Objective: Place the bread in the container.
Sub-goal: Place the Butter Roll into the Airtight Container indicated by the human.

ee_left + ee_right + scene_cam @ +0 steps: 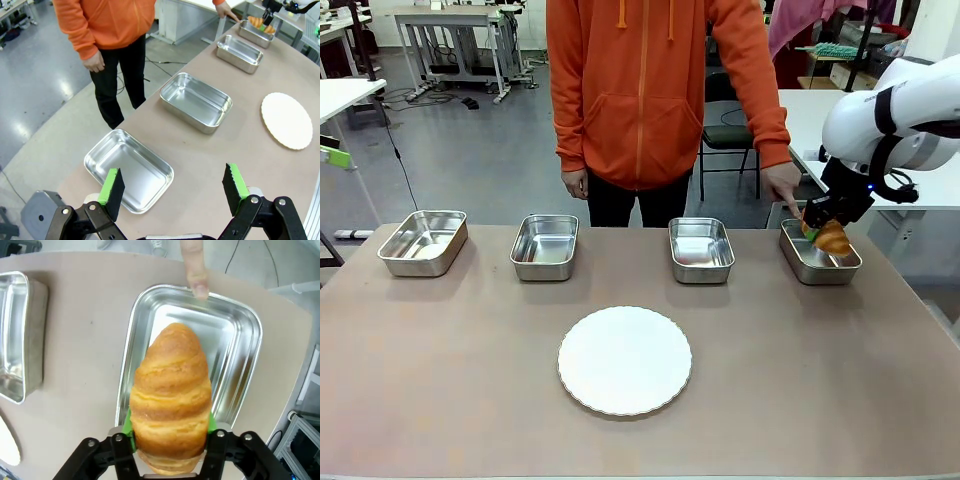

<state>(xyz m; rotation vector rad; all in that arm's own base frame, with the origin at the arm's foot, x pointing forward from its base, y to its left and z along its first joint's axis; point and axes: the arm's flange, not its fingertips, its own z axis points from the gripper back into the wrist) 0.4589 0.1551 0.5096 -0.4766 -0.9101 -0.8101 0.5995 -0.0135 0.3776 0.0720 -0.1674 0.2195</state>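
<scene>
- At the far right end of the table [440,400], my right gripper [818,229] is clamped on the bread [833,238], one golden-brown croissant pinched between the green pads.
- The bread hangs just above the container [819,255], the rightmost steel pan; in my right wrist view the croissant [171,395] points down over the pan's shiny floor [235,347].
- Count of pans: four alike in a row along the far side. The other three are the pan at the left end [423,241], the second pan [545,246] and the third pan [700,249].
- Count of plates: one round white plate [624,360], nearer to me, well apart from the pans.
- One person in an orange hoodie [650,80] stands at the far side; one hand [783,186] points a finger [195,265] that touches the container's far rim, and the other hand [575,183] hangs at the side.
- My left gripper [172,187] hovers with its pads wide apart and nothing between them, above the table edge beside the left-end pan [127,170].
- I can read no brand, label or writing on the pans, plate or bread.
</scene>
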